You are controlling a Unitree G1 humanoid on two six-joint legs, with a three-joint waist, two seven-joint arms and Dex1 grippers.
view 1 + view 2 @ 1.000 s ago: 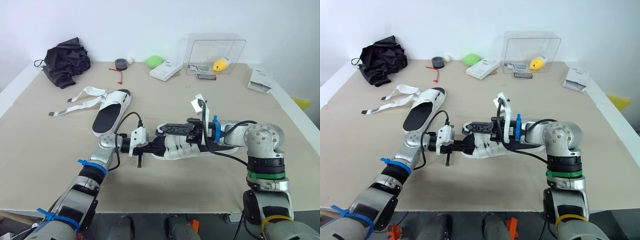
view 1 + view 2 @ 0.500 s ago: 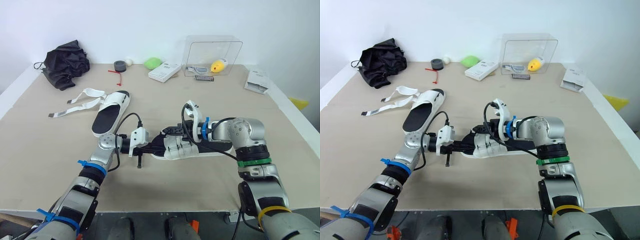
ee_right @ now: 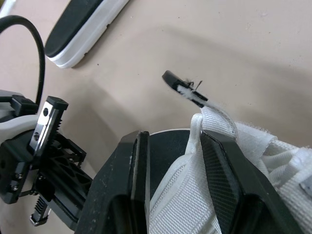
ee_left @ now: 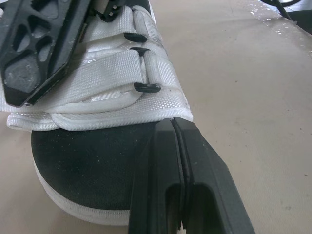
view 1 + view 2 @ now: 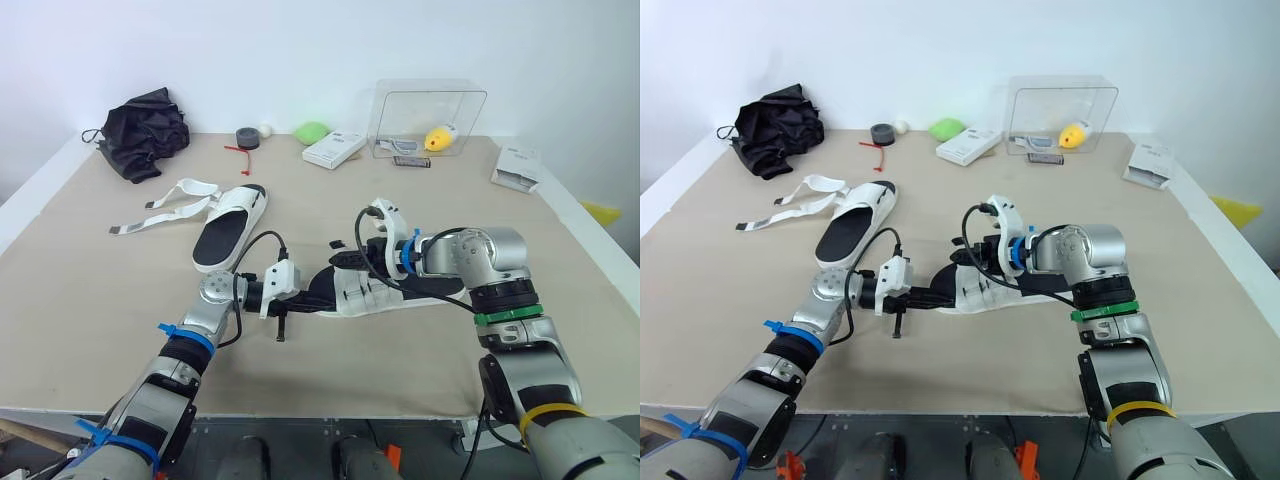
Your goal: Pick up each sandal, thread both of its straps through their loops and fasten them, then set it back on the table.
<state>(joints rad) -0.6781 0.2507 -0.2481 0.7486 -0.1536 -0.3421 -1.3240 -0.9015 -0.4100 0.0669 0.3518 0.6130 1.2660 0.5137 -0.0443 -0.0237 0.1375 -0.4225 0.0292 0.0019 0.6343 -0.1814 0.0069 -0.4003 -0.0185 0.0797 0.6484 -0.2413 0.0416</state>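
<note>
You get no readable text, number or brand here. The white carton (image 5: 334, 149) at the far side and the white packet (image 5: 516, 166) on the right both carry print, but it's too small to make out. Same for the dark flat item (image 5: 412, 160) by the clear container (image 5: 430, 117).

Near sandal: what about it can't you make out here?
Near sandal: heel end, under the right gripper in the eye views.
Strap between the right gripper's open fingers: where it meets the sandal, past the right wrist view's edge.
Left gripper: whether it pinches the sole; its own fingers hide the contact.
</note>
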